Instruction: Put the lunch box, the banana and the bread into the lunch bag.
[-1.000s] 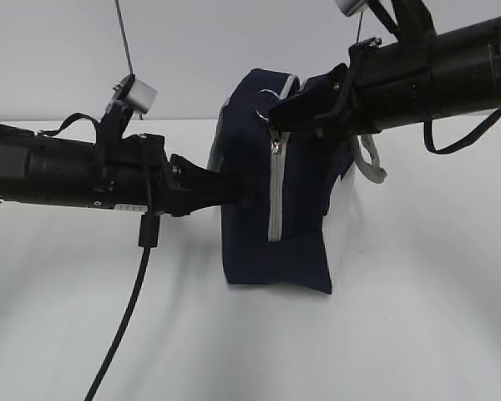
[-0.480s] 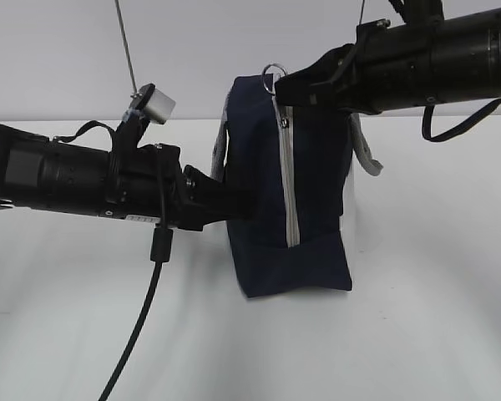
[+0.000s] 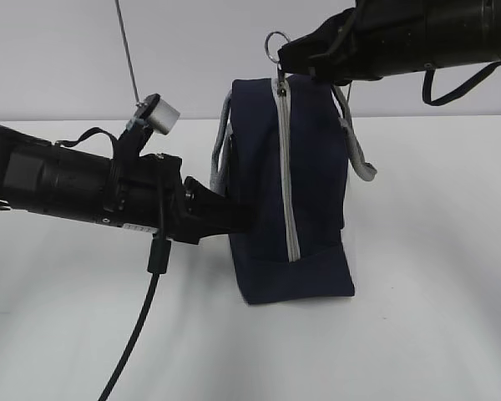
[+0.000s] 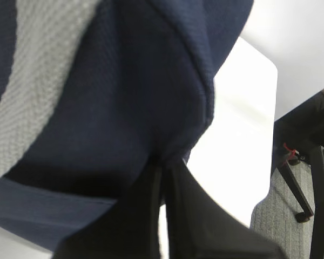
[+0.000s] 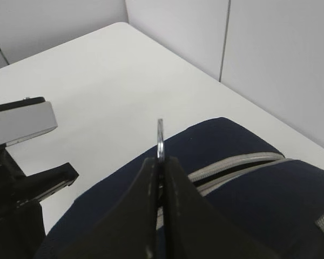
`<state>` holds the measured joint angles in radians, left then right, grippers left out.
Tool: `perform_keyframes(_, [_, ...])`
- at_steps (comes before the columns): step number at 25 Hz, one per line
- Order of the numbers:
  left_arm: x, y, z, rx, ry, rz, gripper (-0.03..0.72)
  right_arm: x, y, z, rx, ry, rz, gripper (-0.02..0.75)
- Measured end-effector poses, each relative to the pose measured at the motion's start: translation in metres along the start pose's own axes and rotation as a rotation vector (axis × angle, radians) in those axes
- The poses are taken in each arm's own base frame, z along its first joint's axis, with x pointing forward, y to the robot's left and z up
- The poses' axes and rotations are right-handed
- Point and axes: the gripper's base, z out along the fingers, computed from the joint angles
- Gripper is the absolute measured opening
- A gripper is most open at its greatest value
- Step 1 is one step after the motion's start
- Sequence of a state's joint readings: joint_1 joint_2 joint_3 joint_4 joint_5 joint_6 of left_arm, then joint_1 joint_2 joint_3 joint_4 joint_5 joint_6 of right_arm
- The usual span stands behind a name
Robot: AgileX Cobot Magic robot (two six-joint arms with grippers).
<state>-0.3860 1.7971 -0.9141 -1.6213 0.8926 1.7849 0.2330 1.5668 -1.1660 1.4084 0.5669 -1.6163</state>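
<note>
The navy lunch bag [image 3: 313, 167] stands upright on the white table, its grey zipper [image 3: 289, 184] running down the near end. My right gripper [image 3: 282, 52] is shut on the metal ring pull [image 3: 274, 43] at the bag's top; the right wrist view shows the ring [image 5: 160, 135] pinched between the fingers, with the lunch bag [image 5: 248, 199] below. My left gripper [image 3: 242, 215] is shut on a fold of the bag's side fabric [image 4: 124, 108], and a grey handle strap [image 4: 38, 81] lies beside it. The lunch box, banana and bread are out of view.
A black cable [image 3: 138, 334] hangs from the left arm down to the table. Grey handles [image 3: 359, 154] droop at the bag's sides. The table's rounded corner [image 4: 267, 65] shows in the left wrist view, with floor and black stand legs [image 4: 308, 189] beyond it.
My right gripper has risen with the ring pull. The bag has been drawn taller and upright and has shifted slightly right. The left gripper has kept its hold on the fabric.
</note>
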Motion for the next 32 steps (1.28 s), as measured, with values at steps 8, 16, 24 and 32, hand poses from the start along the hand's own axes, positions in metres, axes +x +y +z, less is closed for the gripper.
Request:
perform_keyframes(8, [0.003, -0.002, 0.000, 0.017, 0.029, 0.003, -0.001, 0.002, -0.026, 0.001, -0.214, 0.068, -0.107, 0.000])
perform_keyframes(16, [0.004, -0.003, 0.000, 0.035, 0.040, 0.011, -0.001, 0.002, -0.050, 0.015, -0.380, 0.101, -0.155, 0.000])
perform_keyframes(24, [0.007, -0.006, 0.000, 0.064, 0.082, -0.013, -0.001, -0.006, -0.062, 0.025, -0.345, 0.089, -0.192, 0.000])
perform_keyframes(32, [0.011, -0.010, -0.001, 0.106, 0.118, -0.027, -0.002, 0.003, -0.073, 0.037, -0.311, 0.099, -0.173, 0.000])
